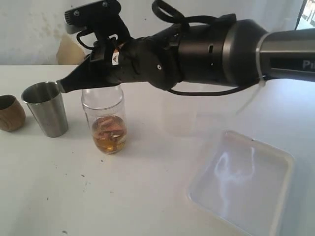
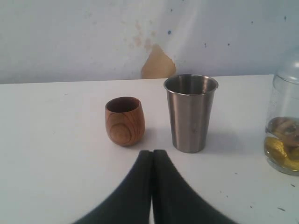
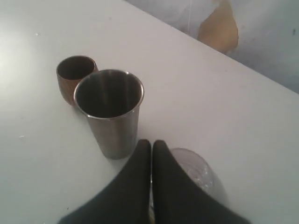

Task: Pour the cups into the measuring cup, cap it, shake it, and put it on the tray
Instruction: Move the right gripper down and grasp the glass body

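The measuring cup (image 1: 106, 123) stands upright with amber liquid and brownish pieces in its bottom; a clear dome lid (image 3: 198, 173) sits on top. Left of it stand the steel tumbler (image 1: 46, 108) and the wooden cup (image 1: 10, 113), both upright and looking empty. My right gripper (image 1: 62, 86) reaches across just above the capped measuring cup, shut on nothing, its tips by the steel tumbler's rim (image 3: 110, 88). My left gripper (image 2: 153, 152) is shut and empty, low in front of the wooden cup (image 2: 124, 120) and steel tumbler (image 2: 190, 112). The frosted cup stands right of the measuring cup, partly behind my right arm.
The white tray (image 1: 246, 187) lies at the front right of the white table, nothing in it. The right arm's thick black body (image 1: 211, 49) spans the scene above the table. A wall with a tan patch (image 2: 159, 63) backs the table.
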